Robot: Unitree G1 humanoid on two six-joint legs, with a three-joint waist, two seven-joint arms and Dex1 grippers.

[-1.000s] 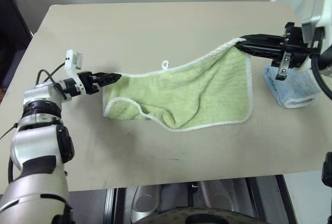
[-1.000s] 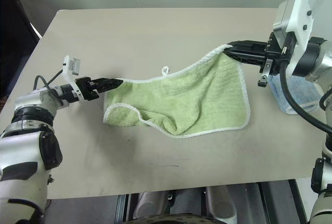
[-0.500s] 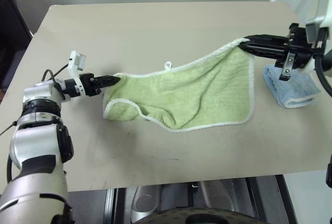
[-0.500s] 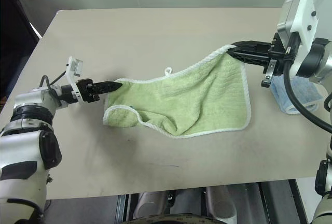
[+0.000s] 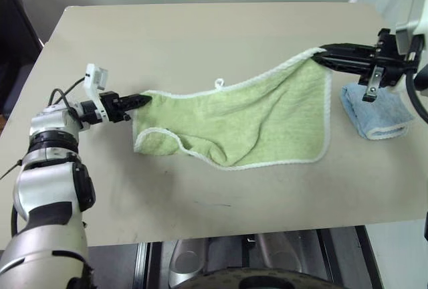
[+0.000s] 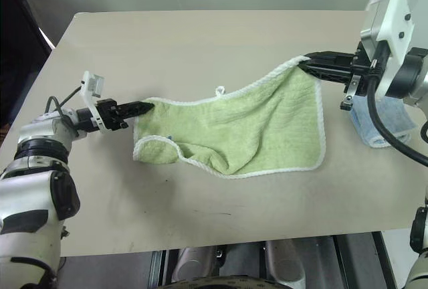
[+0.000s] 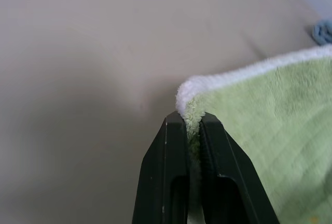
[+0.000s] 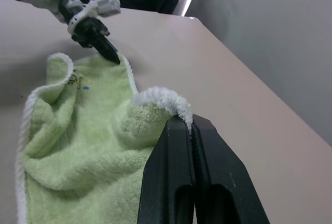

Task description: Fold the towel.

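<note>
Left jaws (image 5: 143, 98) newly clamped on towel (image 5: 254, 125) corner; right jaws (image 5: 322, 53) pinching opposite corner.

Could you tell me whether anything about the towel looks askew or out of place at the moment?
Yes: the towel hangs unevenly, its right corner raised, and its near-left corner is curled over rather than spread flat.

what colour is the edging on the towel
White stitched edging around the light green towel; clearest in the left wrist view.
</note>
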